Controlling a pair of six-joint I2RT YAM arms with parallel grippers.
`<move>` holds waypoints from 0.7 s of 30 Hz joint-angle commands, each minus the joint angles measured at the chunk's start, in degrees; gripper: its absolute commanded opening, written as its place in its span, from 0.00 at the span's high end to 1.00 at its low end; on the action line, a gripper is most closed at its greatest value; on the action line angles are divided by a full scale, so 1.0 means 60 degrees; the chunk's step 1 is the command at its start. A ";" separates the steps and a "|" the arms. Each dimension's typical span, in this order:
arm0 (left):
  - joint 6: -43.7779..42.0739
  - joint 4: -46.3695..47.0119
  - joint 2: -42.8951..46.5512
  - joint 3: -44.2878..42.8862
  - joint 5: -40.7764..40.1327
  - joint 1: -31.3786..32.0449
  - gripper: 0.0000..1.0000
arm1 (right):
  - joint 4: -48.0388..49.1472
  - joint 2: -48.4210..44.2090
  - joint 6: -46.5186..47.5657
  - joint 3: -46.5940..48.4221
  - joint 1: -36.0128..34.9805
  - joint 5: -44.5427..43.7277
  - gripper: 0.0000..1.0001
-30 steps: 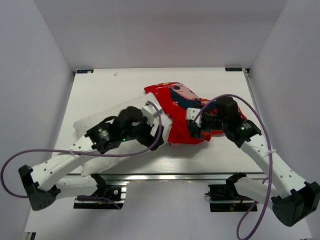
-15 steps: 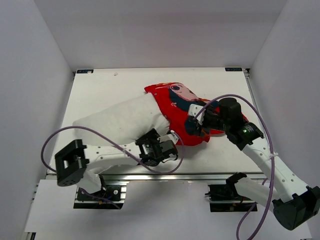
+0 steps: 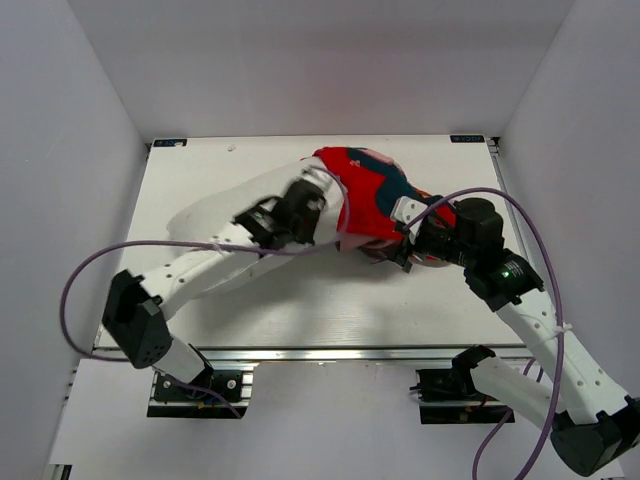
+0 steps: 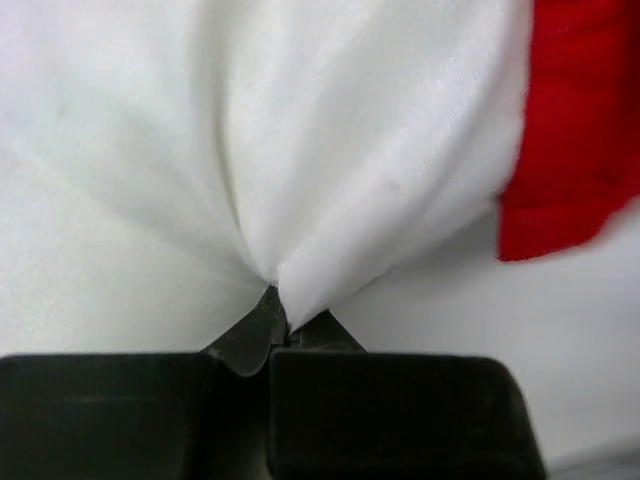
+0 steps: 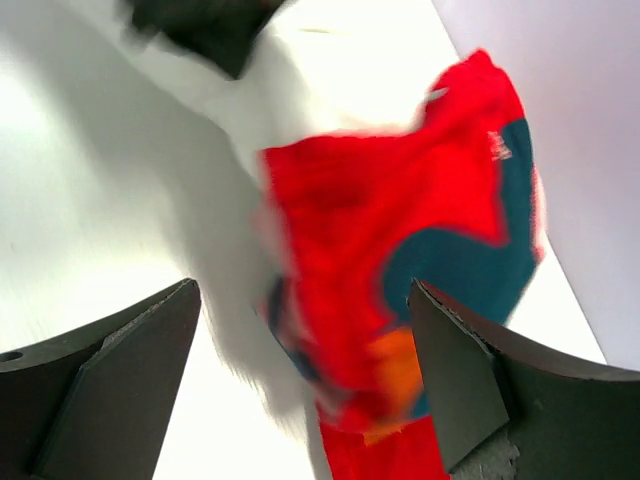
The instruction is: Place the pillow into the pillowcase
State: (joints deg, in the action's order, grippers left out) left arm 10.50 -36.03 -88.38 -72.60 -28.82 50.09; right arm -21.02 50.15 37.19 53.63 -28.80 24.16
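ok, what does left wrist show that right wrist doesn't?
Left wrist only: the left jaws shut on a pinch of the pillow, with fabric folds fanning out from the grip. Right wrist only: the right jaws wide open, holding nothing, and the pillowcase's teal and orange print, blurred. Both: white pillow fabric next to the red pillowcase edge.

Pillow [image 4: 380,150] & pillowcase [image 5: 340,220]: soft matt cloth.

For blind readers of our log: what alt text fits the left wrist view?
The left gripper, jaws shut, pinches a fold of the white pillow, creases fanning out above it. The red pillowcase shows at the upper right.
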 commanded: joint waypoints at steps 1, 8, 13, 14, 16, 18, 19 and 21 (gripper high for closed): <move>0.2021 0.0877 0.1369 -0.1214 0.5654 -0.2116 1.00 | 0.0923 -0.0228 -0.1157 0.0598 0.0126 0.0104 0.11; 0.6738 0.4569 0.0916 -0.0987 1.2431 -0.5122 1.00 | 0.1833 -0.0302 -0.2769 0.1038 0.0171 -0.0159 0.11; 1.2378 1.0588 0.0843 0.0993 1.3490 -0.5476 1.00 | 0.1861 0.0340 -0.3648 0.0848 0.0185 -0.0921 0.14; 1.3125 1.1359 0.0684 0.1214 1.3490 -0.5462 1.00 | 0.1934 0.0502 -0.3809 0.0847 0.0185 -0.0907 0.16; 1.4608 1.2402 0.0551 0.1479 1.3446 -0.5462 1.00 | 0.2124 0.0868 -0.4468 0.0862 0.0185 -0.0907 0.16; 1.4933 1.2744 0.0448 0.1175 1.3445 -0.5462 1.00 | 0.2564 0.1600 -0.5197 0.0993 0.0142 -0.1081 0.19; 1.4920 1.2540 0.0419 0.1027 1.3504 -0.5462 1.00 | 0.2667 0.2270 -0.5449 0.1124 0.0098 -0.1837 0.20; 1.4920 1.2538 0.0345 0.0807 1.3548 -0.5462 1.00 | 0.2756 0.3063 -0.5845 0.1665 -0.0005 -0.2646 0.20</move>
State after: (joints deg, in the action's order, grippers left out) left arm 90.52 23.94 -88.97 -62.48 47.83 17.10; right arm -8.84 63.26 9.08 58.81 -28.32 16.34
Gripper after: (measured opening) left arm 0.041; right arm 0.798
